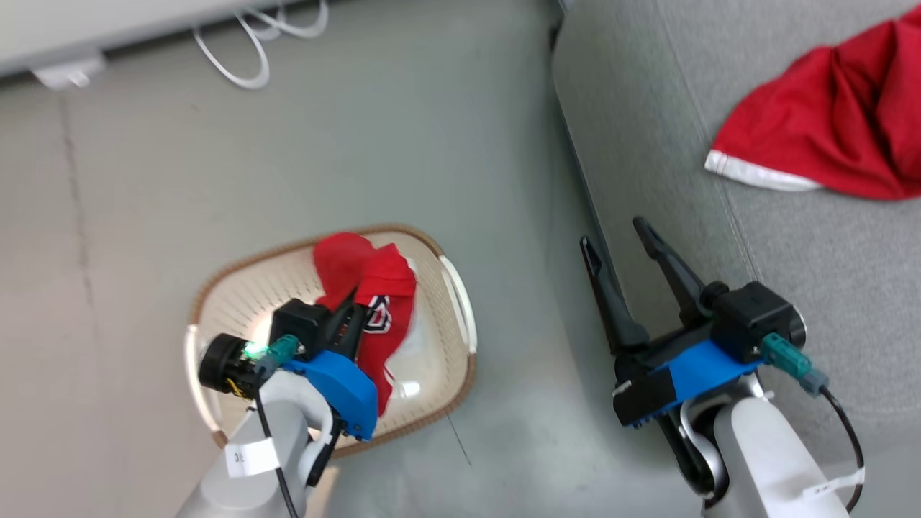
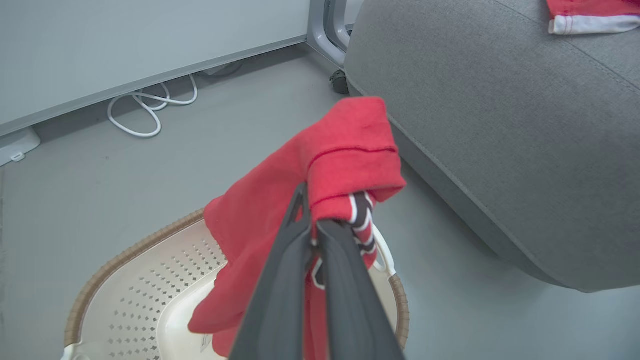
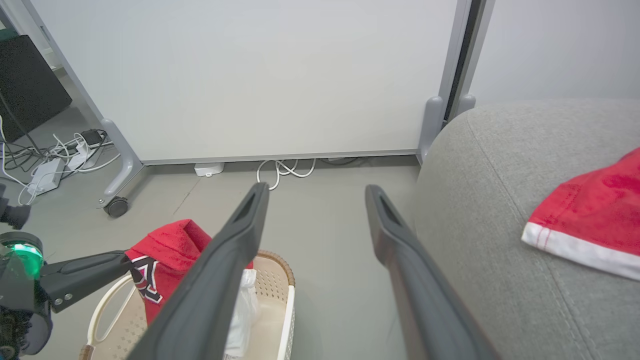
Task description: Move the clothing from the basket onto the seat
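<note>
Left gripper (image 2: 311,220): jaws pinched down on a fold of the red lettered jersey (image 2: 345,165), almost no gap between the fingers. The jersey is raised over the laundry basket (image 1: 237,302). Its top bunches above the fingertips, and its lower folds and white inner layer hang down inside the basket walls. Black-and-white lettering shows beside the fingers.

The basket sits on the grey floor (image 1: 360,144), just beside the sofa (image 1: 791,288).

Second red garment (image 1: 827,122): lying crumpled on the sofa seat, back from the rounded edge nearest the basket, with its white hem turned toward that edge.

Right gripper (image 1: 613,236): jaws spread wide and holding nothing, poised at the sofa's edge between the basket and the second garment.

White cable (image 1: 252,65) is looped on the floor at the wall panel's foot.
</note>
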Controlling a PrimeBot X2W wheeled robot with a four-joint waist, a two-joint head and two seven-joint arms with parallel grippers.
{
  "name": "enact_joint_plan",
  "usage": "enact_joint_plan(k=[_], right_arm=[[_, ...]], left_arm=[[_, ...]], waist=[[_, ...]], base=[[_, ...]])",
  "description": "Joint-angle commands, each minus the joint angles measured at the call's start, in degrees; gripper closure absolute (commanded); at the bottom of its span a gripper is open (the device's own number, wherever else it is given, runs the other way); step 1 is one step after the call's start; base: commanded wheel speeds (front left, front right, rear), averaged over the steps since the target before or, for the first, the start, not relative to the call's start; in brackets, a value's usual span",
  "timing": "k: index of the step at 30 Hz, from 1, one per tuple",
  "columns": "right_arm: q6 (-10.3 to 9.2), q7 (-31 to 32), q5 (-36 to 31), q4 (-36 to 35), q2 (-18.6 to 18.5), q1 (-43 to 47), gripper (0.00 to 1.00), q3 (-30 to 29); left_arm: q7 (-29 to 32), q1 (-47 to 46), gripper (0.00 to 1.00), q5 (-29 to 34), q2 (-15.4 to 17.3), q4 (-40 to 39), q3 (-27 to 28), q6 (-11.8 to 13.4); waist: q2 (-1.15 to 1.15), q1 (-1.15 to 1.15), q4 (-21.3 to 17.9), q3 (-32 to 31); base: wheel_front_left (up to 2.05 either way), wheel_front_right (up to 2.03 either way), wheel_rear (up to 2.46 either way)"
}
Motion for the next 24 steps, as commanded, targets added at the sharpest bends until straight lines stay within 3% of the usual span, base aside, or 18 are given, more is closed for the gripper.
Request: enact_joint_plan(k=[1, 12, 24], right_arm=[[0.01, 0.60, -0.25, 0.30, -0.08, 1.84, 0.00, -0.47], [0.01, 3.73, 0.80, -0.07, -0.08, 7.83, 0.00, 0.22], [0.01, 5.26, 1.49, -0.55, -0.08, 10.68, 0.00, 0.61]], left_arm=[[-0.19, 1.13, 1.00, -0.85, -0.34, -1.10, -1.20, -0.44], [-0.18, 0.85, 1.00, -6.15, 0.03, -4.70, -9.35, -0.32], [-0.19, -6.68, 1.00, -12.73, -0.67, -7.46, -18.53, -0.31]], waist=[[0.00, 0.02, 4.96, -8.55], [0.00, 0.02, 8.79, -19.02], [0.00, 0.02, 12.45, -23.51]], base=[[0.00, 0.00, 0.00], [0.00, 0.00, 0.00], [0.00, 0.00, 0.00]])
